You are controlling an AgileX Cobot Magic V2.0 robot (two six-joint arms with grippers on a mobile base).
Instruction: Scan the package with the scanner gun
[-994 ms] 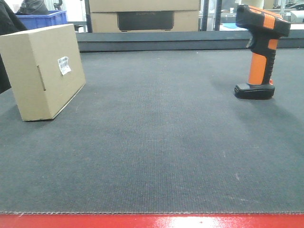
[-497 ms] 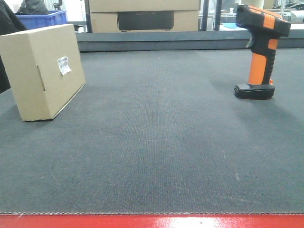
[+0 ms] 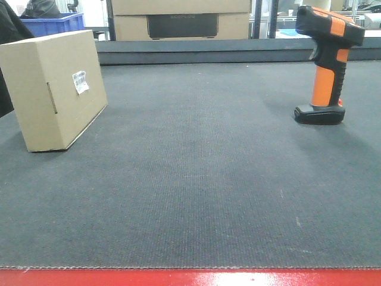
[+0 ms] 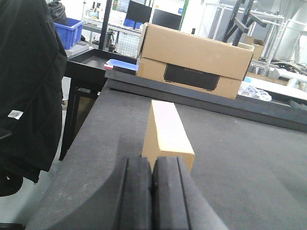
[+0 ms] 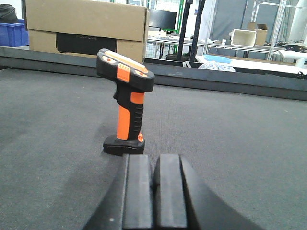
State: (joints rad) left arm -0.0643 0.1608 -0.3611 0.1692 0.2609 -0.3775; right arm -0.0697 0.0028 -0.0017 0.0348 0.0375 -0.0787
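Note:
The package (image 3: 56,89), a tan cardboard box with a small white barcode label (image 3: 80,81), stands on edge at the left of the dark belt. In the left wrist view the package (image 4: 165,134) lies just beyond my left gripper (image 4: 152,167), which is shut with nothing between its pads. The scanner gun (image 3: 326,62), black with an orange handle, stands upright on its base at the right. My right gripper (image 5: 153,165) is shut and empty, a short way in front of the scanner gun (image 5: 125,103). Neither gripper shows in the front view.
A large brown carton (image 3: 180,18) with a dark cut-out stands behind the belt's raised back edge (image 3: 238,52). A blue crate (image 3: 53,24) is at the far left. A black jacket (image 4: 26,86) hangs left of the table. A red strip (image 3: 190,277) marks the near edge.

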